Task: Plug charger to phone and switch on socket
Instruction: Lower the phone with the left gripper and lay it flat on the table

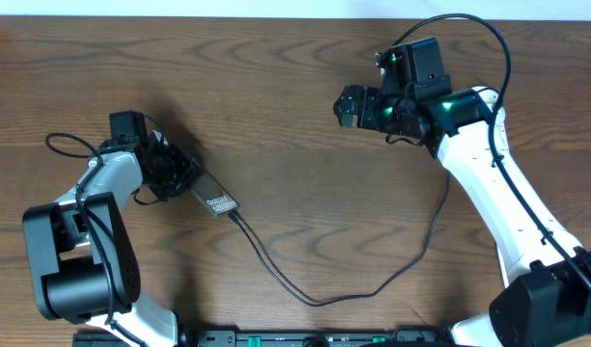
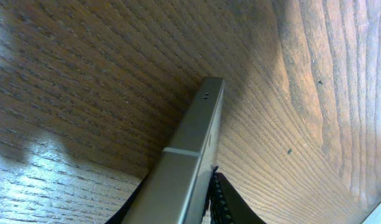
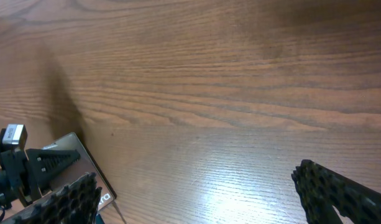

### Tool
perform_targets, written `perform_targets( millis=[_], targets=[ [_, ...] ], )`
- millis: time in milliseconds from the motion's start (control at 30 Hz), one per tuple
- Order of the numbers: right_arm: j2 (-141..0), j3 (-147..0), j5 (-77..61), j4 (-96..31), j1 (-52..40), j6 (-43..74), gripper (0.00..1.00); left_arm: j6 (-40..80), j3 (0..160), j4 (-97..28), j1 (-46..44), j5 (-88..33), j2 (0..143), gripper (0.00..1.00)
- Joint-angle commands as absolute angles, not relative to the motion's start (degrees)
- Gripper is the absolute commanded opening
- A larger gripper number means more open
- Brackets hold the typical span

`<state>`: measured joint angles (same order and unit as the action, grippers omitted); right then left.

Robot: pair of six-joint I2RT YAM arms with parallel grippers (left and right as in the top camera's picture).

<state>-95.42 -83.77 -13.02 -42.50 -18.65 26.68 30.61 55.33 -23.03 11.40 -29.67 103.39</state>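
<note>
Two arms reach in over a wooden table (image 1: 295, 77), and you look down on them from above. On your left, the left gripper (image 1: 186, 177) sits at the upper-left end of the phone (image 1: 215, 200). The phone points away from it, down and to the right, with its white lettering facing up. In the left wrist view, the phone's (image 2: 190, 143) pale metal edge fills the centre and runs straight out from the jaws. A dark finger (image 2: 224, 202) sits just beside it on the right. The jaws stand narrow on either side of the phone, but you cannot tell whether they press it or only flank it.

The charger (image 1: 314, 301) meets the phone's lower-right end. From there it sags toward the near edge of the table, then climbs right toward your right arm. The pictures are too small to show whether its tip is seated in the phone.

Further right and higher, the right gripper (image 1: 345, 104) hangs well apart from the phone, jaws spread wide and holding nothing. Its wrist view shows one finger (image 3: 339, 193) at each lower corner over bare wood, with the phone (image 3: 75, 152) at the far left.

The table is brown with strong grain. A pale strip (image 1: 179, 8) lines the far edge and a black rail (image 1: 276, 339) the near one.
</note>
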Motion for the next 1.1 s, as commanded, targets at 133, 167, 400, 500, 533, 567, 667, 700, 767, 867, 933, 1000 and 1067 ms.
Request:
perform_targets(
  millis=[133, 167, 400, 500, 533, 567, 667, 700, 767, 867, 933, 1000, 1067],
  targets=[
    [-94.3, -84.2, -12.3, -42.6, -18.5, 26.1, 0.99, 30.7, 54.6, -23.6, 11.3, -29.1, 103.0, 0.23],
    [-94.3, -84.2, -12.3, -42.5, -18.5, 26.1, 0.99, 30.7, 54.6, -23.8, 11.3, -29.1, 103.0, 0.23],
    [-94.3, -84.2, -12.3, -42.5, -18.5, 26.1, 0.99, 30.7, 54.6, -24.9, 11.3, -29.0, 103.0, 0.24],
    [-94.4, -84.2, -12.3, -42.5, -18.5, 26.1, 0.99, 30.7, 54.6, -25.5, 11.3, -29.1, 103.0, 0.30],
    [-94.3, -84.2, -12.3, -42.5, -18.5, 26.1, 0.99, 30.7, 54.6, -25.8, 11.3, -29.1, 103.0, 0.31],
    [-94.3, -84.2, -12.3, -42.5, -18.5, 26.1, 0.99, 30.6, 54.6, -26.2, 11.3, -29.1, 103.0, 0.31],
    [-94.3, -84.2, -12.3, -42.5, -18.5, 26.1, 0.99, 30.7, 54.6, -26.8, 11.3, -29.1, 103.0, 0.31],
    [-94.3, -84.2, -12.3, -42.5, -18.5, 26.1, 0.99, 30.7, 54.6, -26.8, 11.3, -29.1, 103.0, 0.31],
    [-94.4, -84.2, -12.3, -42.5, -18.5, 26.0, 0.99, 30.7, 54.6, -26.9, 11.3, -29.1, 103.0, 0.31],
    [-94.4, -84.2, -12.3, -42.5, -18.5, 26.1, 0.99, 30.6, 54.6, -27.7, 11.3, -29.1, 103.0, 0.36],
    [-94.3, -84.2, -12.3, -42.5, -18.5, 26.1, 0.99, 30.2, 54.6, -28.3, 11.3, -29.1, 103.0, 0.37],
    [-94.3, -84.2, -12.3, -42.5, -18.5, 26.1, 0.99, 30.2, 54.6, -28.3, 11.3, -29.1, 103.0, 0.37],
    [-94.3, -84.2, -12.3, -42.5, -18.5, 26.0, 0.99, 30.2, 54.6, -28.3, 11.3, -29.1, 103.0, 0.37]
  ],
)
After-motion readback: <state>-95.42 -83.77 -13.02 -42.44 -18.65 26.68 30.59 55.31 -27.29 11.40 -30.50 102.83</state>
